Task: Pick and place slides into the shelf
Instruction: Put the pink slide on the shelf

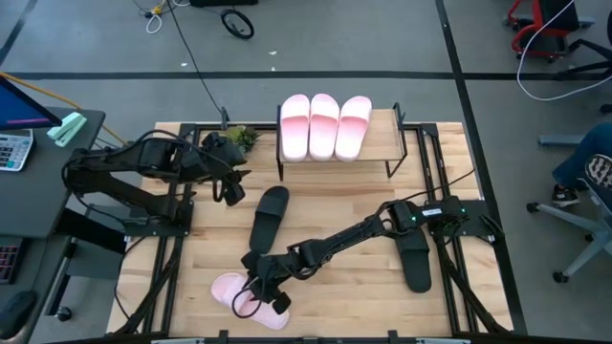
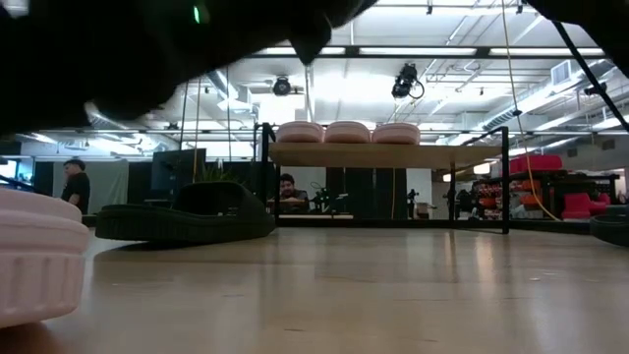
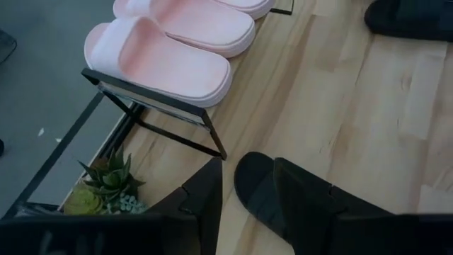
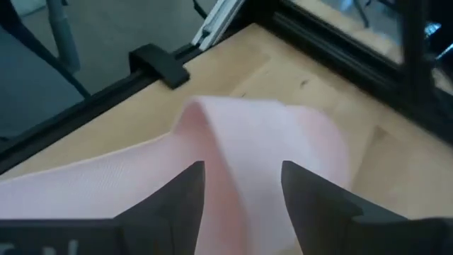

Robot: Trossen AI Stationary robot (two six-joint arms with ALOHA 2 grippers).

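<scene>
Three pale pink slides [image 1: 323, 126] lie side by side on the shelf's [image 1: 382, 143] wooden top board at the table's far middle. One black slide [image 1: 269, 219] lies flat at mid-table and another black slide [image 1: 413, 260] lies toward the right. A fourth pink slide [image 1: 229, 290] rests on its sole at the near edge, left of centre. My right gripper [image 1: 265, 294] is down on it, part open around its strap. My left gripper [image 1: 230, 191] hovers left of the mid-table black slide's far end [image 3: 251, 184], its fingers a narrow gap apart. My right gripper has the pink slide's strap [image 4: 244, 152] between its two fingers [image 4: 185, 205], which stand across the strap and come from above, slanting down. The pink fills the gap between them. The slide's sole [image 2: 34, 265] still sits on the table.
A small potted succulent [image 1: 241, 139] stands left of the shelf. The shelf's black frame legs [image 3: 212, 145] stand close to my left gripper. Black rails run along the table's edges. The table centre, between the black slides, is bare wood. People and office chairs are beyond the table.
</scene>
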